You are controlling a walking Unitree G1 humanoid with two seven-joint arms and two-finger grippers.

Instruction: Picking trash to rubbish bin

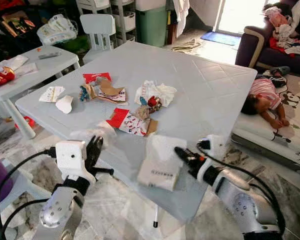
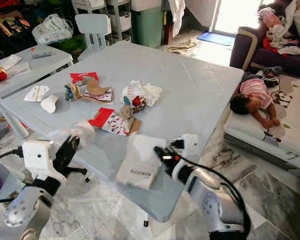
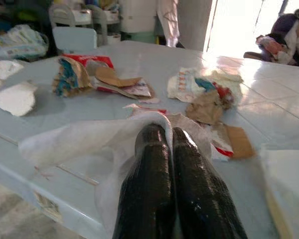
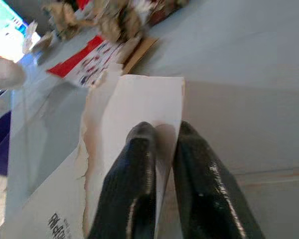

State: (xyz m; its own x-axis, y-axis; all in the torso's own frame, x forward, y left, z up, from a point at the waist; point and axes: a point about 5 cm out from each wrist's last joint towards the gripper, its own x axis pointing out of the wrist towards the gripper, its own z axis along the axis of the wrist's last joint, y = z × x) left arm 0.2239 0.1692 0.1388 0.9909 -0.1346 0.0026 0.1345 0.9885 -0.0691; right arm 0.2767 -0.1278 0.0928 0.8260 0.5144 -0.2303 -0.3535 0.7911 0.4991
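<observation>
At the table's [image 1: 210, 100] near edge, two pincers each grip one item: the left pincer [image 3: 164, 137] is closed on a clear plastic wrapper [image 3: 74, 142], the right pincer [image 4: 162, 132] on a white torn envelope [image 1: 160, 162] (printed side up). Four or five scrap clusters lie mid-table.

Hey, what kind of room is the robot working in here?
Most likely a family living room in a home. A dark sofa piled with clothes stands at the far right, a child lies on a floor mattress beside it, and a small plastic chair stands behind the low table strewn with wrappers.
</observation>
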